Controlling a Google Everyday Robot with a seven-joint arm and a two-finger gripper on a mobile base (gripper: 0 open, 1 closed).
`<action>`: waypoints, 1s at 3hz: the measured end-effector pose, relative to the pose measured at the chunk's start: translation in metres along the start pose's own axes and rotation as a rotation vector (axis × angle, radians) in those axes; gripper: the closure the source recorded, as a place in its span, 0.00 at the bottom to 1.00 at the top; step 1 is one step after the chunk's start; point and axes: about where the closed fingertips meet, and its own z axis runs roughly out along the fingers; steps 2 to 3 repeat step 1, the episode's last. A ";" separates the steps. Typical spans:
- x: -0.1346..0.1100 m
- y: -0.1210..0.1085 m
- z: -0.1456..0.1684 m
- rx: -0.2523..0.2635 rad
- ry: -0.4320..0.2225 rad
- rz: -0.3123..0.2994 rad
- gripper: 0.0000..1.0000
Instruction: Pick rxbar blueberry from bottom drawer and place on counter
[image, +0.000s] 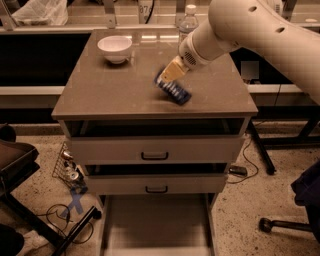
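Camera view: we note the arm (260, 35) reaching in from upper right, wrist angled down-left, gripper (170, 71) low over mid counter (110, 87). Just beneath it the rxbar blueberry (174, 90) shows blurred and tilted, perhaps touching the top. Whether the gripper clasps it, we cannot tell. Below, the bottom drawer (155, 220) stands open.

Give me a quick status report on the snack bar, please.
Claw over counter middle. Blue bar right below it, tilted. Bowl back left, out of the way.
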 end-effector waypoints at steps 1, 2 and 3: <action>0.000 0.001 0.001 -0.002 0.001 -0.001 0.00; 0.000 0.001 0.001 -0.002 0.001 -0.001 0.00; 0.000 0.001 0.001 -0.002 0.001 -0.001 0.00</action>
